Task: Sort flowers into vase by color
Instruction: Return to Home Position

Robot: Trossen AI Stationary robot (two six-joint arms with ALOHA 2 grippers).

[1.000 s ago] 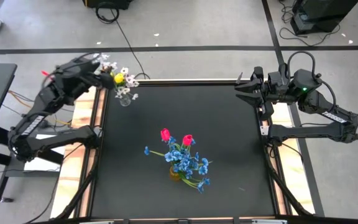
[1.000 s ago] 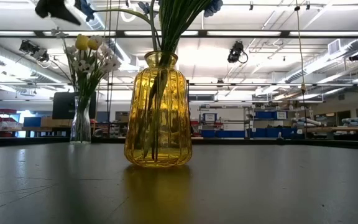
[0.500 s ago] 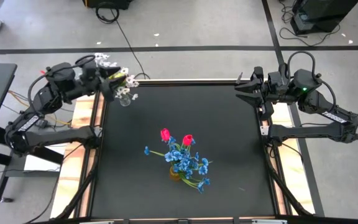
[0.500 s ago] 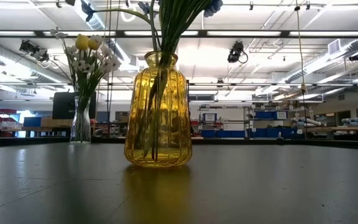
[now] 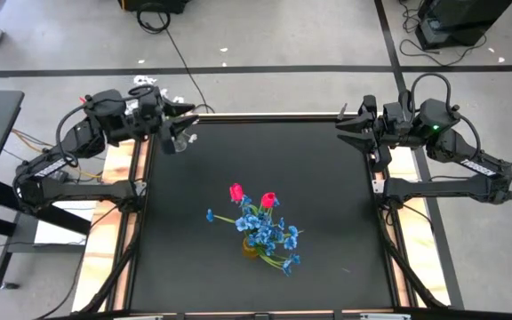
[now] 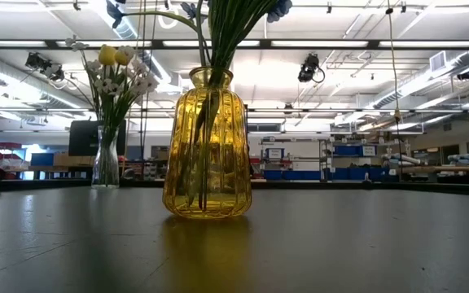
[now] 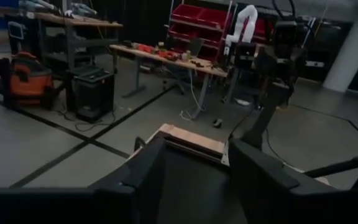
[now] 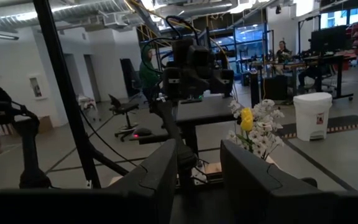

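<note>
Hovering at the table's far left corner: your left hand (image 5: 180, 126), fingers apart, above the clear vase (image 6: 107, 167) holding white sprays (image 6: 141, 81) and yellow tulips (image 6: 114, 55). Right hand (image 5: 347, 131): fingers apart, at the far right edge. Black table (image 5: 327, 222): open surface runs between them. Centre: yellow vase (image 6: 208, 146) holding blue sprays (image 5: 272, 238) and red tulips (image 5: 236, 191).
</note>
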